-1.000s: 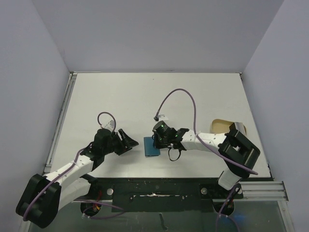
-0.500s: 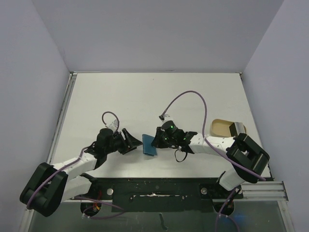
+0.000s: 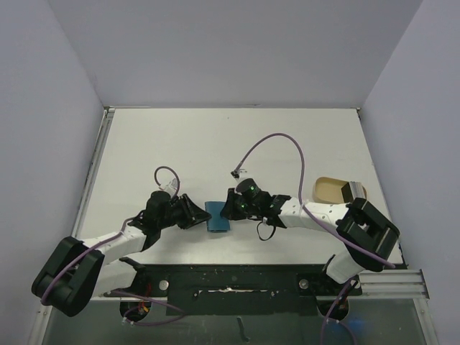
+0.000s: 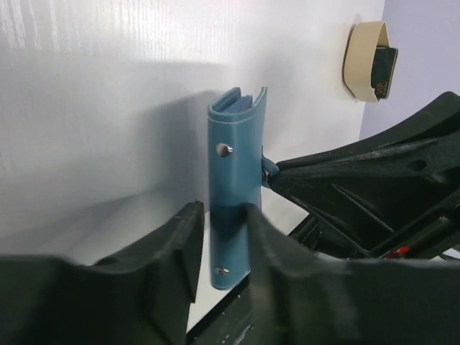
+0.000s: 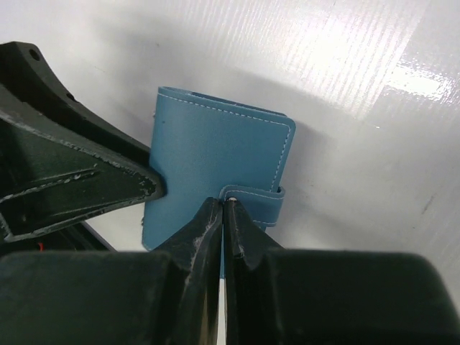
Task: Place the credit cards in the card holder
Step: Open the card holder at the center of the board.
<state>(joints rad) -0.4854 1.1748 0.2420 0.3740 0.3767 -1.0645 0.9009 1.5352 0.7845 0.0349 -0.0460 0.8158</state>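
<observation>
The teal-blue card holder stands on its edge between my two grippers near the table's front edge. In the left wrist view the card holder is folded, and my left gripper straddles its near end. One finger touches it and a thin gap shows at the other. My right gripper is shut on the snap tab of the card holder. In the top view the left gripper and right gripper flank it. A dark card-like thing sits in a beige tray.
The beige tray also shows in the left wrist view at the far right of the table. A purple cable arcs above the right arm. The black front rail runs just in front of the grippers.
The left gripper has moved right to the card holder and narrowed around its end. The right gripper has shifted the holder slightly left and keeps its hold on it.
</observation>
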